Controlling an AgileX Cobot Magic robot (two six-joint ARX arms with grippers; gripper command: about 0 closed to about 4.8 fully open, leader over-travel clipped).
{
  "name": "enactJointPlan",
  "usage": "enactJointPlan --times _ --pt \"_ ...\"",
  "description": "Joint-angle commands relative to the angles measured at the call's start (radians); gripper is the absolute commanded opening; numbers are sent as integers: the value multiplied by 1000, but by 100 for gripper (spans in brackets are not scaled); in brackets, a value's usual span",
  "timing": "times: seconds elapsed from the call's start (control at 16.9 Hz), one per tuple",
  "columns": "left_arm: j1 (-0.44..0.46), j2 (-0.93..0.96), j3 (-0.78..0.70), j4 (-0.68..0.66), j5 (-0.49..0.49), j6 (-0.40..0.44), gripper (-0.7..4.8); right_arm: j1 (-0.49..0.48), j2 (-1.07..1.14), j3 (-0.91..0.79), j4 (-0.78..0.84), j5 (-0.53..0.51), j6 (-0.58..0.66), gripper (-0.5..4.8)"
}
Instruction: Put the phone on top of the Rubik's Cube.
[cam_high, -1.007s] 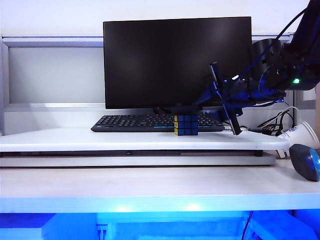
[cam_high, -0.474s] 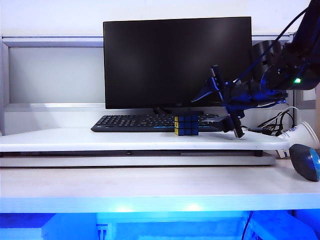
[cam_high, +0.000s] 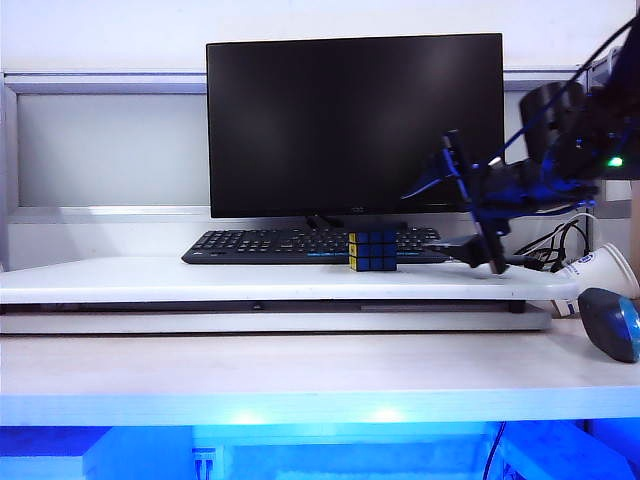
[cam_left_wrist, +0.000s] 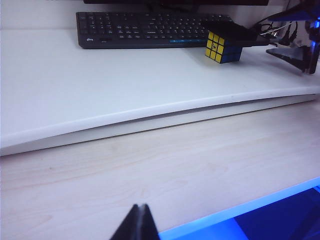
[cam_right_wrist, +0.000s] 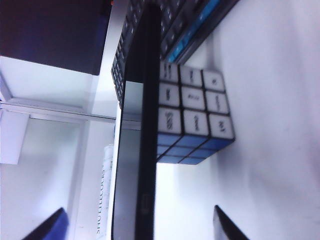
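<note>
The Rubik's Cube (cam_high: 372, 250) (cam_left_wrist: 223, 47) (cam_right_wrist: 192, 117) stands on the white raised board (cam_high: 200, 280) in front of the keyboard. The phone (cam_left_wrist: 243, 34) (cam_right_wrist: 144, 125), a thin black slab, lies flat on the cube's top and overhangs toward the right arm. My right gripper (cam_high: 473, 205) (cam_right_wrist: 138, 215) is open to the right of the cube. Its fingers (cam_right_wrist: 224, 227) stand wide on either side of the phone's end without touching it. My left gripper (cam_left_wrist: 141, 207) is shut and empty, low over the wooden desk (cam_left_wrist: 175, 170), far from the cube.
A black monitor (cam_high: 355, 125) and a long black keyboard (cam_high: 270, 245) stand behind the cube. At the right are cables (cam_high: 560, 240), a white paper cup (cam_high: 598, 268) and a dark blue oval object (cam_high: 610, 322). The board's front edge overhangs the lower desk.
My right gripper has opened and drawn back to the right, away from the cube. The phone stays on the cube. The left arm has not moved.
</note>
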Motion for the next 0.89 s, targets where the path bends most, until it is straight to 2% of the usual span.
enactJointPlan --times 0.06,0.36,0.65,0.89 --pt "2 0 0 -8 3 5 -4 -29 -22 5 46 -36 -6 374" --pt "2 0 0 -8 3 8 -4 -91 -100 5 78 -48 -60 373" --pt "2 0 0 -9 -24 12 -4 -154 -214 4 73 -108 -108 364" --pt "2 0 0 -10 -58 12 -4 -189 -325 4 -107 -134 -260 323"
